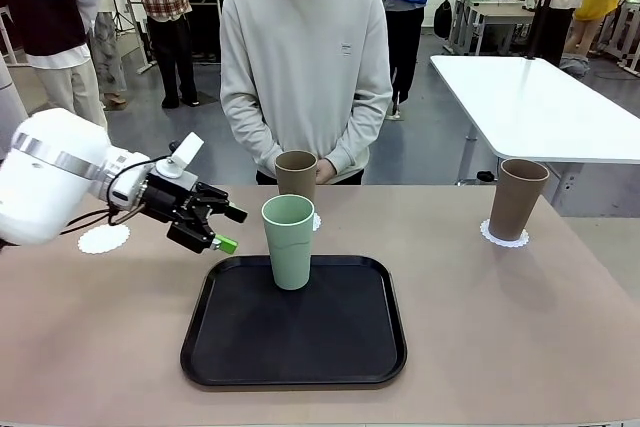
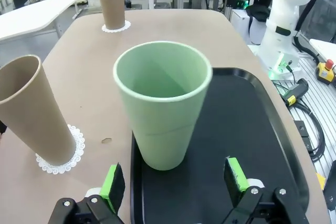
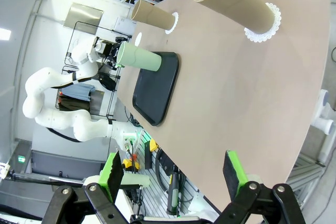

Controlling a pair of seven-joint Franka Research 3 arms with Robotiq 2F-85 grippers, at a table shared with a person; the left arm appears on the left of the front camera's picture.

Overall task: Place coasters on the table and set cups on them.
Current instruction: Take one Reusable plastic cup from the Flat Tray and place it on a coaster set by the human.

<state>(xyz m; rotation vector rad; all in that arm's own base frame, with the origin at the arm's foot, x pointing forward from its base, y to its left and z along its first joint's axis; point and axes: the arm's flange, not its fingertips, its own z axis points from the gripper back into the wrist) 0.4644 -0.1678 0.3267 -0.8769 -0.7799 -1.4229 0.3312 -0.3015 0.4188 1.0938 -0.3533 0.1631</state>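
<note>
A: Left gripper (image 1: 228, 229) open, just short of the green cup (image 1: 288, 241) standing on the tray (image 1: 230, 347). Right gripper (image 3: 175, 174) spread too, holding nothing.

B: Straddle the cup low, squeeze gently, lift straight, carry to the bare coaster (image 1: 103, 239) at left.

1. The floor (image 1: 430, 147) beyond the near table is smooth grey and catches a soft reflection of overhead light
2. A white table (image 1: 530, 107) with a rounded corner stands at the right, on thin pale legs
3. More white work tables (image 1: 490, 12) and metal frames fill the far end of the room
4. Several people (image 1: 165, 7) stand in the background at the left and centre
5. Lighting is even and bright, with faint shadows
</note>
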